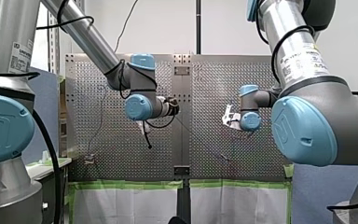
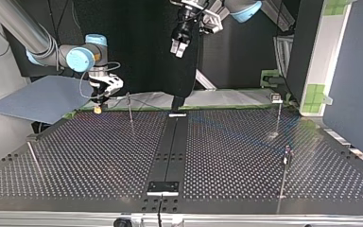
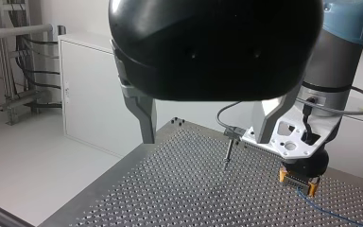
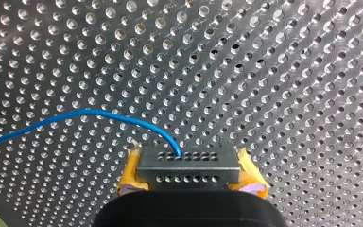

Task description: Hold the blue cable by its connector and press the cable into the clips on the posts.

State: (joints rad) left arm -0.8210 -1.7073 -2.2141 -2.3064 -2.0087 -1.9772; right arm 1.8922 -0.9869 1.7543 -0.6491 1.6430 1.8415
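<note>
Front and top views from opposite sides of one perforated table; wrist views close.

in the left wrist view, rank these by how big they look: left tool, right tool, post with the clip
1. left tool: fills the view, but it sits right at the camera, so that is mostly nearness.
2. right tool, shut on the connector.
3. post: thinnest and smallest.

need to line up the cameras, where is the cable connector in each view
Front view: not discernible at my right pincer.
Top view: at the left, at that pincer's tip, too small to make out.
Left wrist view: connector between yellow pads.
Right wrist view: clamped just ahead of the pincer.
Shared landmark: my right pincer.
</note>
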